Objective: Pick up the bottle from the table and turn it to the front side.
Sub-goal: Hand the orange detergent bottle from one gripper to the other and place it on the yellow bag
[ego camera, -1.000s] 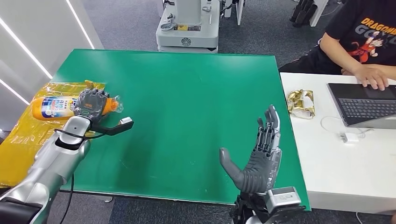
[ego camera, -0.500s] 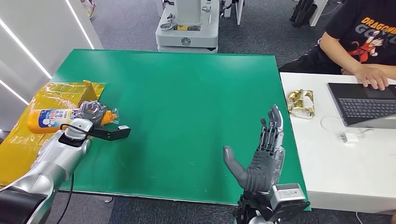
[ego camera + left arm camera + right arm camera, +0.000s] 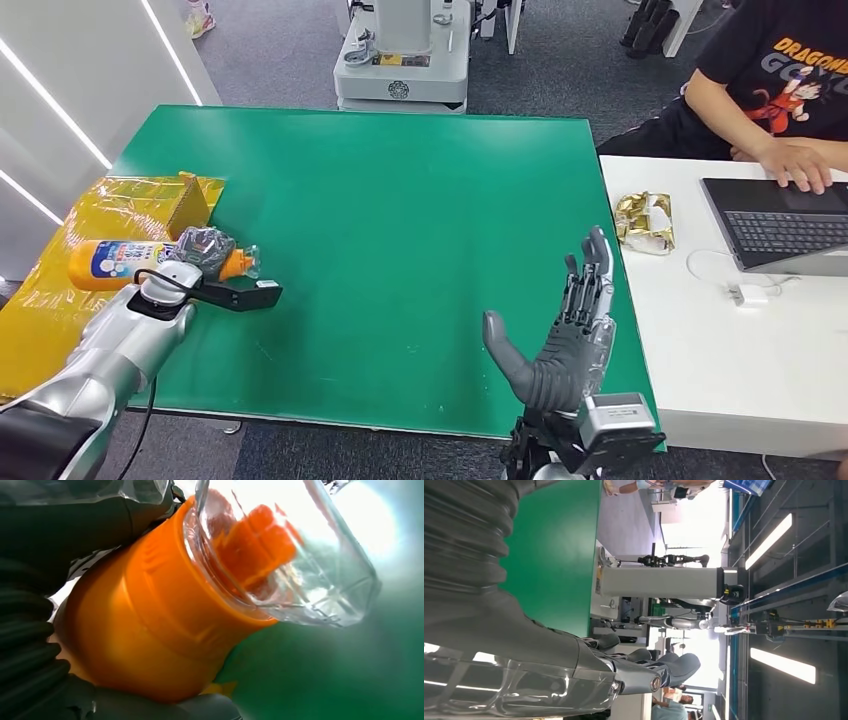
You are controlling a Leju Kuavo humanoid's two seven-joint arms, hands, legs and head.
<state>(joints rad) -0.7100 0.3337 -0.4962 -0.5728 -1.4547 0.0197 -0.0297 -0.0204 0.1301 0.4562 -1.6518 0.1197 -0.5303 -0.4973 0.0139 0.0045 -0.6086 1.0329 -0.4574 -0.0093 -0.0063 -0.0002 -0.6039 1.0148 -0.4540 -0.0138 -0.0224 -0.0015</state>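
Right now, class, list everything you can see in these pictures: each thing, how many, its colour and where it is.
Bottle: one, orange with a clear cap, lying at the green table's left edge, gripped near the neck.
Green table: one, centre.
Yellow wrapped box: one, left of the table.
White desk: one, right.
Laptop: one, dark, on the desk.
Gold wrapper: one, on the desk.
Person: one, black shirt, at the laptop.
Left hand: grey, holds the bottle.
Right hand: grey, fingers spread above the table.
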